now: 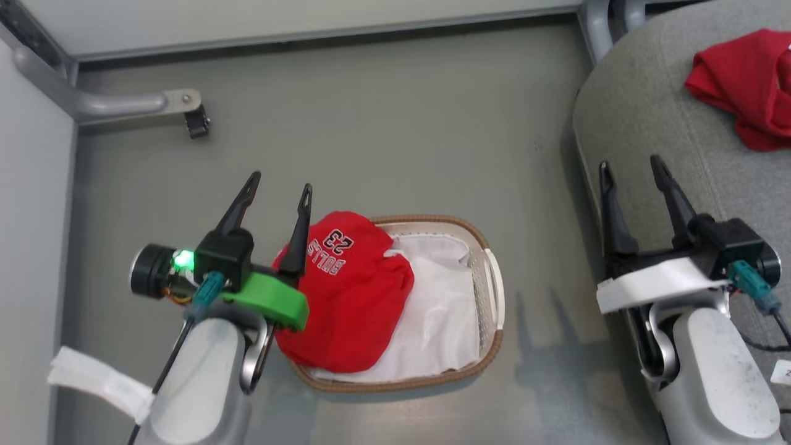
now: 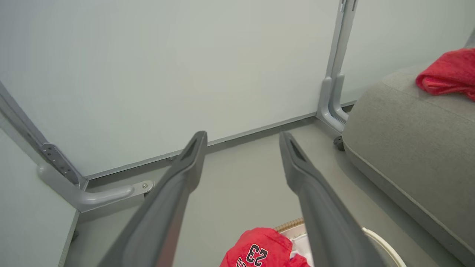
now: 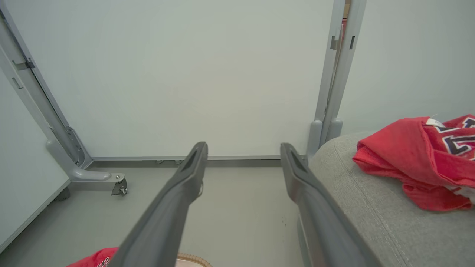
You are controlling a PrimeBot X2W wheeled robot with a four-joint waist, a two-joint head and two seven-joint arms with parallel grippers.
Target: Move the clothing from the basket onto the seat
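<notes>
You are looking at one red garment (image 1: 349, 296), lettered "BULLS 23", lying bunched over the left half of the white basket (image 1: 494, 290) and overhanging its left side. The other red garment (image 1: 744, 86) is resting crumpled on the grey seat (image 1: 642, 123), well apart.

You look onto a plain, matte grey floor (image 1: 395, 123) under soft, even light. Pale partition panels (image 2: 167, 74) in grey metal frames close it off ahead and on the left. At the left corner a curved metal foot (image 1: 123, 104) ends in a small black caster (image 1: 198, 127); a grey upright post (image 3: 336, 74) joins the panels farther right.
</notes>
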